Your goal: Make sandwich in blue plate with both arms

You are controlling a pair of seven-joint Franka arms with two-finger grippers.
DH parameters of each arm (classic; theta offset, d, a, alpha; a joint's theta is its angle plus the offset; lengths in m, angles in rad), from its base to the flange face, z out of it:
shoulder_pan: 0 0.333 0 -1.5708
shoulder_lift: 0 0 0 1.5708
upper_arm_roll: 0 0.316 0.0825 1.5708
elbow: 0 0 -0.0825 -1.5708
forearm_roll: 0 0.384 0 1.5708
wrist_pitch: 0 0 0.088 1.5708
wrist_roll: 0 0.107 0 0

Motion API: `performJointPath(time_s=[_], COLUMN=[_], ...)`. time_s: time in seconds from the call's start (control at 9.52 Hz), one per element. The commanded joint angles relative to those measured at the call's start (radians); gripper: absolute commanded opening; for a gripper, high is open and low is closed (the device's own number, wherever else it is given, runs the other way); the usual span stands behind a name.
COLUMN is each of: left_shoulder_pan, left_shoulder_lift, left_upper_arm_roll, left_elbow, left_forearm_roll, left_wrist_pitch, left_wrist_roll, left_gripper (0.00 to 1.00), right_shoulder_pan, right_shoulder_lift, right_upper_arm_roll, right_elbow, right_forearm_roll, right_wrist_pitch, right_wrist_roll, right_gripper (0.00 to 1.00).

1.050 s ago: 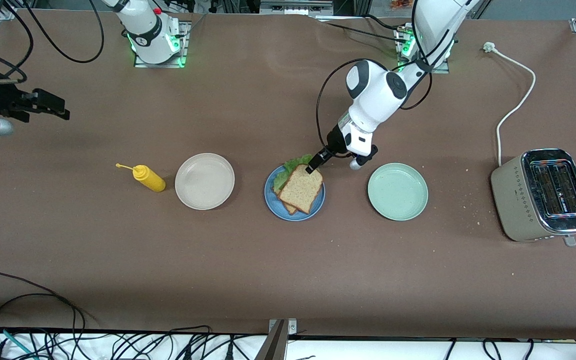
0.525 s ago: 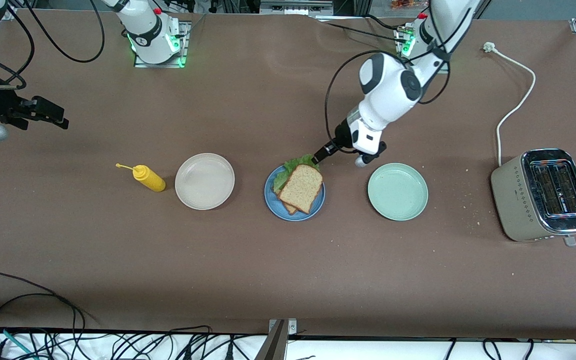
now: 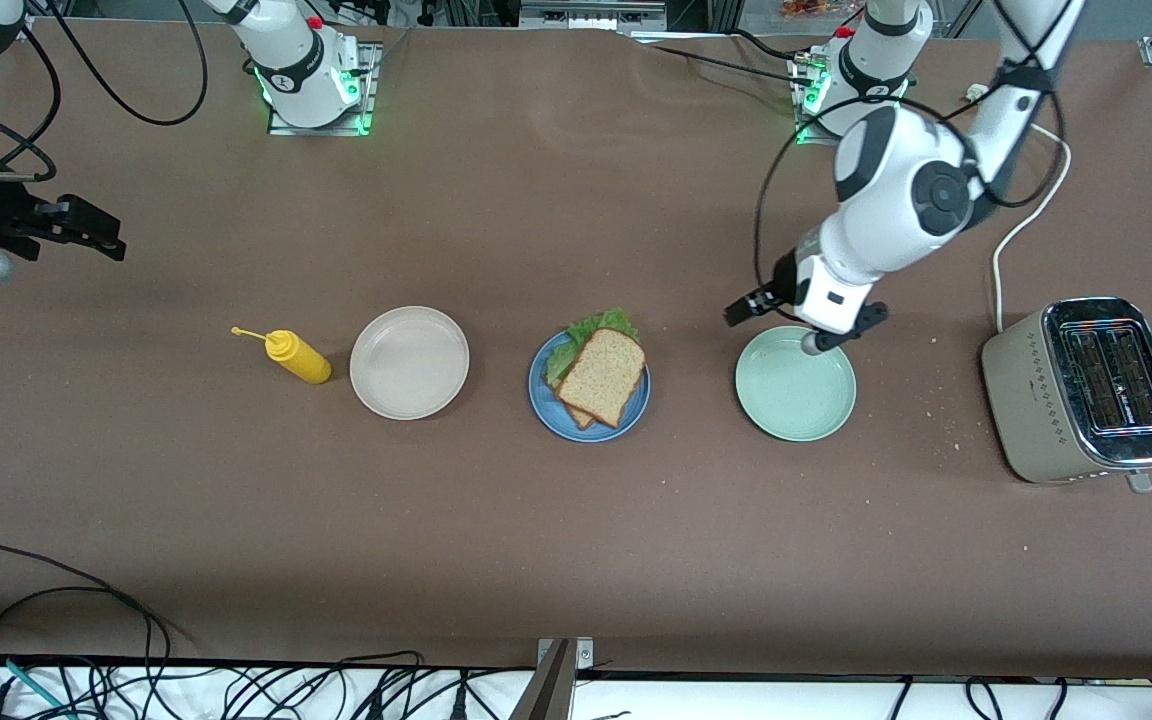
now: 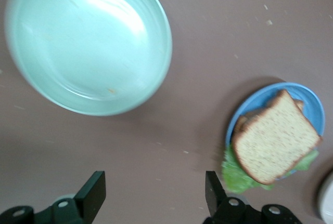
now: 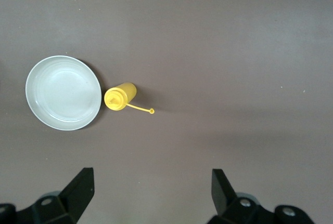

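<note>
Brown table (image 3: 576, 550) | sandwich (image 3: 600, 374) assembled on blue plate (image 3: 548, 405) | left gripper (image 3: 748, 308) spread empty over table at plate's 3 o'clock, retreat high | right gripper (image 3: 86, 228) waits wide, empty.

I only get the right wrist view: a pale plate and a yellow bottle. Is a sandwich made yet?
Observer: Yes, the sandwich sits on the blue plate, lettuce poking out.
Operator: Is an arm holding it?
Observer: No. The left gripper hangs open and empty over the table beside the green plate.
Operator: And my arm?
Observer: The right gripper waits open over the right arm's end of the table.
</note>
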Motion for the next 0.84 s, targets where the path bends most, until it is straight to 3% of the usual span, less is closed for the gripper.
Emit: performJointPath(time_s=[0.0, 0.21, 0.42, 0.74], left_shoulder_pan=[0.111, 0.187, 0.211, 0.267], left_shoulder_lift=[-0.012, -0.016, -0.017, -0.016], left_upper_arm_roll=[-0.010, -0.009, -0.007, -0.007], left_elbow=[0.224, 0.347, 0.459, 0.575], left_forearm_roll=[0.173, 0.183, 0.271, 0.273], left_wrist_pitch=[-0.336, -0.459, -0.548, -0.610], left_wrist_roll=[0.078, 0.185, 0.210, 0.239], left_gripper=[0.87, 0.92, 1.00, 1.00], right_shoulder_pan=[-0.011, -0.009, -0.009, -0.012], right_shoulder_lift=[-0.016, -0.015, -0.015, 0.016], right_upper_arm_roll=[0.029, 0.035, 0.036, 0.033], right_elbow=[-0.007, -0.003, -0.003, 0.031], right_forearm_roll=[0.015, 0.032, 0.032, 0.030], right_wrist_pitch=[0.010, 0.010, 0.009, 0.009], right_wrist_roll=[0.021, 0.020, 0.007, 0.000], right_gripper=[1.00, 1.00, 1.00, 1.00])
